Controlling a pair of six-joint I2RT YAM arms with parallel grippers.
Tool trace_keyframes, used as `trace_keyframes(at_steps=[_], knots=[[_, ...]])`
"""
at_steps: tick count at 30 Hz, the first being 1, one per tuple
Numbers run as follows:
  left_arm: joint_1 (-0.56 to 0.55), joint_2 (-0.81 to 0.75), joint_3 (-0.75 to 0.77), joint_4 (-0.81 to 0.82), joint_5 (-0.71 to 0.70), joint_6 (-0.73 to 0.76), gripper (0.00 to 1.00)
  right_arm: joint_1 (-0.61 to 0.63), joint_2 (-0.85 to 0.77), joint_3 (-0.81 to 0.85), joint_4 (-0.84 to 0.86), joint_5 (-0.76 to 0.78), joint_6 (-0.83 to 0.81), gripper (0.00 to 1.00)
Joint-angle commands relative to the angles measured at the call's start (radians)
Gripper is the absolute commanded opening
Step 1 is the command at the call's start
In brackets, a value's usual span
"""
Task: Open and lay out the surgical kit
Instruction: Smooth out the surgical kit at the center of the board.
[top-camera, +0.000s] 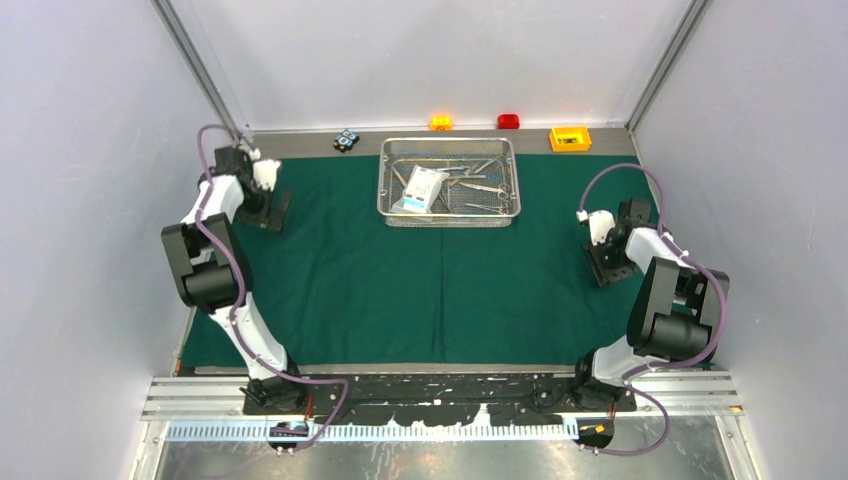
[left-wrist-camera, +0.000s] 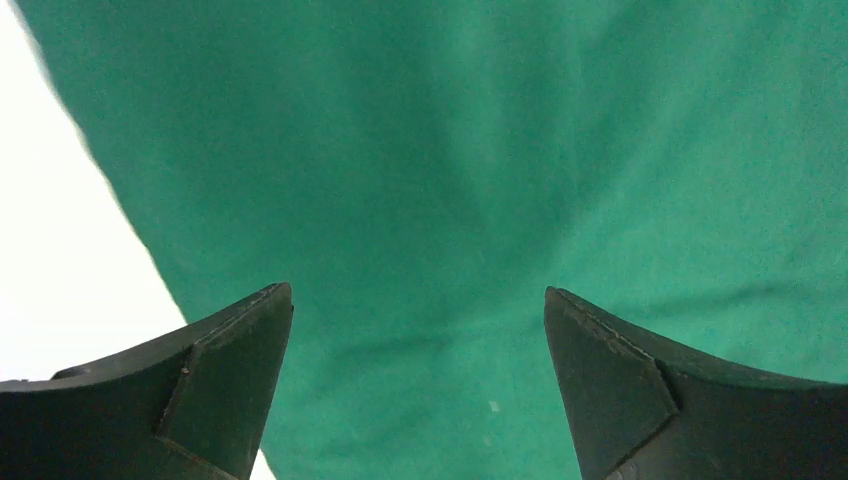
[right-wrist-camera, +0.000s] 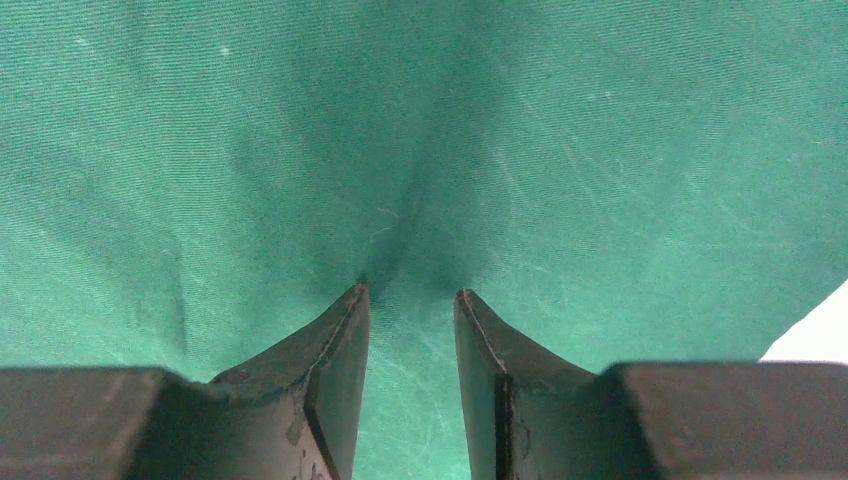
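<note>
Because the green drape (top-camera: 400, 290) spread flat on the table (top-camera: 300, 142) is soft and limp, grasp its edges: right gripper (right-wrist-camera: 411, 290) stands part open, pinching nothing; left gripper (left-wrist-camera: 418, 290) stands wide apart.

Overhead light: bright, even, from above; the white wall (top-camera: 90, 150) at 9 o'clock washes to pale grey
Shadows: soft patches on the dark green cloth drape (top-camera: 400, 290) beneath the arms at 9 and 3 o'clock
Glare: glints on the wire-mesh tray (top-camera: 449, 140) and the steel sheet (top-camera: 440, 460) at 6 o'clock
Left wrist view: drape soft and smeared; blown-out white at 8 o'clock
Right wrist view: weave crisp; dark shadowed crease at 12 o'clock of the right gripper (right-wrist-camera: 410, 295); clipped white at 4 o'clock
</note>
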Motion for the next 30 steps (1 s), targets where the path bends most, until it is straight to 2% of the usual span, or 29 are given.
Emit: trace_keyframes(at_steps=[1, 7, 13, 20, 30], knots=[[0.08, -0.125, -0.205, 0.033, 0.084, 0.072, 1.0, -0.025, -0.005, -0.037, 0.024, 0.016, -0.064, 0.42], [0.22, -0.29, -0.409, 0.017, 0.126, 0.168, 1.0, -0.122, -0.002, -0.095, 0.004, 0.016, -0.158, 0.42], [0.297, -0.361, -0.559, 0.047, 0.112, 0.245, 1.0, -0.228, -0.001, -0.152, -0.012, 0.01, -0.245, 0.41], [0.362, -0.309, -0.634, 0.145, 0.026, 0.308, 1.0, -0.269, -0.02, -0.196, -0.042, 0.009, -0.3, 0.41], [0.495, -0.209, -0.623, 0.215, -0.025, 0.391, 0.99, -0.291, -0.106, -0.176, -0.124, -0.028, -0.313, 0.44]])
